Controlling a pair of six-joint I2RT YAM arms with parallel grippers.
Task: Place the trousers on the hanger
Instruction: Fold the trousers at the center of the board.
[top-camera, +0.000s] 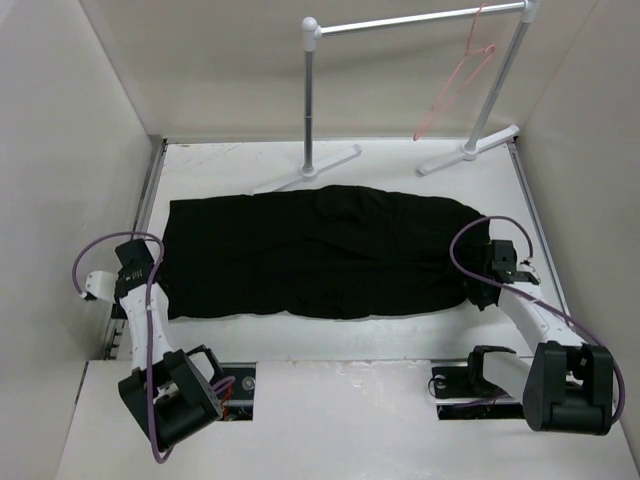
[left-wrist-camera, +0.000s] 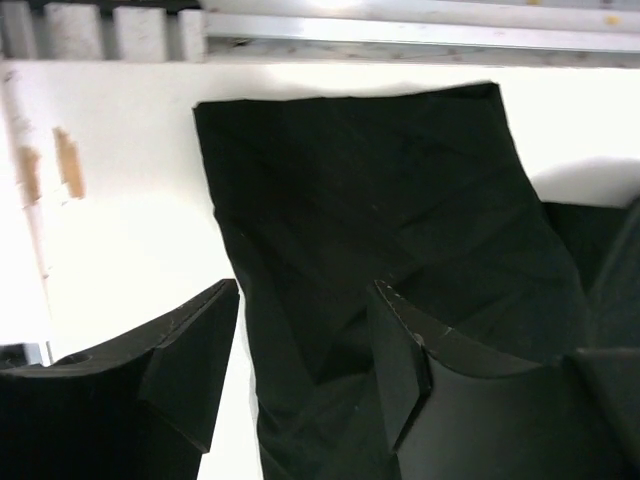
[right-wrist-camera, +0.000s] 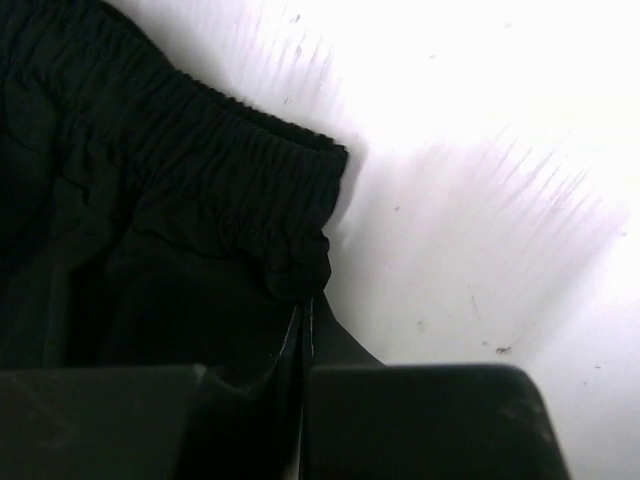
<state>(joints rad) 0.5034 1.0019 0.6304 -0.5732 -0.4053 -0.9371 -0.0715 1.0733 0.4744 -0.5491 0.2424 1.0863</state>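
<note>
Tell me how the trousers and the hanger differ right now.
The trousers are black, soft cloth; the hanger is thin pink-red wire. The trousers lie spread flat on the table; the hanger hangs from the clothes rack. The trousers are far larger than the hanger. The two are apart, not touching.

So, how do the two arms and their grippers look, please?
The left arm and right arm have white links and bulky black joint housings. A purple cable loops along each. The left gripper and right gripper have black, blocky fingers.
</note>
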